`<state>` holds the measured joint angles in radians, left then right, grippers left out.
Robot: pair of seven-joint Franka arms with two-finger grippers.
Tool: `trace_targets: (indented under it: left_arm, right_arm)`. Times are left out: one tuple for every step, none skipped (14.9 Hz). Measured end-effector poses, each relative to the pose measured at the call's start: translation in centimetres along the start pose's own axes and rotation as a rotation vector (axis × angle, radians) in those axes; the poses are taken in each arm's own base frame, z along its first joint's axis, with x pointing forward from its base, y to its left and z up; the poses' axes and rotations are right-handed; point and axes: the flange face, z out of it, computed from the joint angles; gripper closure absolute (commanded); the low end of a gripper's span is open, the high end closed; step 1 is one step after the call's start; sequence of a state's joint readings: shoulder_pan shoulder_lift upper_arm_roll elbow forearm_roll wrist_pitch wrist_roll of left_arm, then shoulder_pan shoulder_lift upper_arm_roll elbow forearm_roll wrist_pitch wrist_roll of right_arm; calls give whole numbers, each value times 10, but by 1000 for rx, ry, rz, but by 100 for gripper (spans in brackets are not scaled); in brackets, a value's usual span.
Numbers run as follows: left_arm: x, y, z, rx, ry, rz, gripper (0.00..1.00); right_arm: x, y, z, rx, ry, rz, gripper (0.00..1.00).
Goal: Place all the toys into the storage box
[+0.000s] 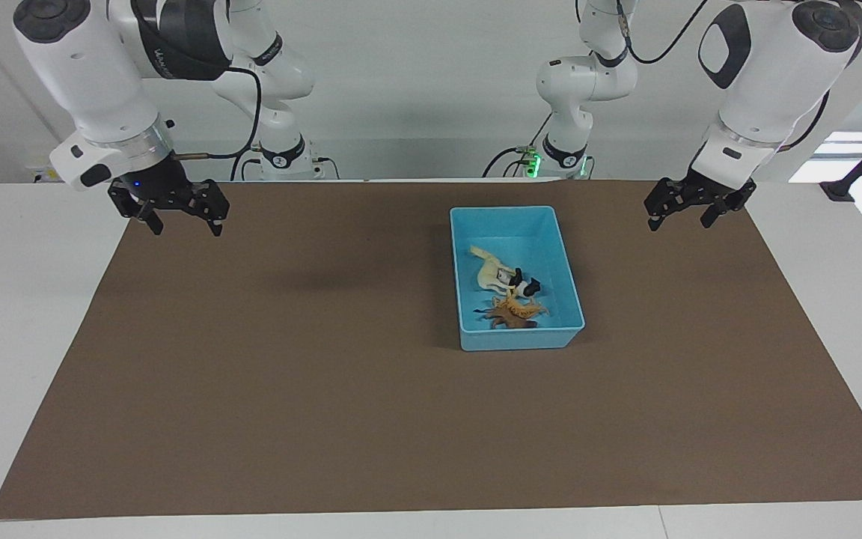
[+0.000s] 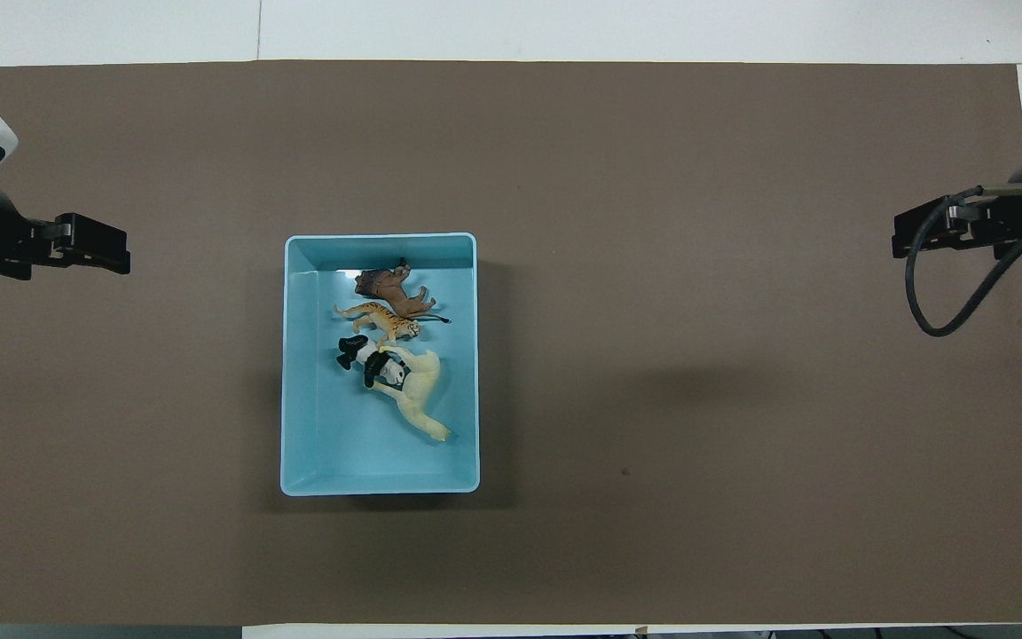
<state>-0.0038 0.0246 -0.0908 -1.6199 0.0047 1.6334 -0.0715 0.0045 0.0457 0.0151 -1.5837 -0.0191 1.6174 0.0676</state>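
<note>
Toys [image 2: 396,346] (all four) in storage box [image 2: 316,444], grippers waiting

In the overhead view both arms are running off the side edges, leaving only the left claw [image 2: 90,247] and right claw [image 2: 932,232] showing. The panda [image 2: 369,359] is covering part of the horse [image 2: 418,390] (legs tangled, hard to separate).

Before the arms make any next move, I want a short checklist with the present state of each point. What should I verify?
1. Horse in storage box: ok.
2. Tiger in box: ok.
3. Lion in box: ok.
4. Panda in box, lying against the horse: ok.
5. No toy left on the brown mat: ok.
6. Left gripper and right gripper empty, jaws open, away from the box: ok.
</note>
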Motion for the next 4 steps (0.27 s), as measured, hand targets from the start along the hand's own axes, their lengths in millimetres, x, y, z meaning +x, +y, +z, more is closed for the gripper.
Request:
trace_targets:
  left_arm:
    - [0, 0, 0, 0, 0, 0, 0]
    - [0, 0, 0, 0, 0, 0, 0]
    - [0, 0, 0, 0, -1, 0, 0]
    - [0, 0, 0, 0, -1, 0, 0]
  right_arm:
    - [-1, 0, -1, 0, 2, 0, 0]
    - [-2, -1, -2, 0, 3, 1, 0]
    - [-3, 0, -2, 0, 3, 2, 0]
    - [-3, 0, -2, 0, 2, 2, 0]
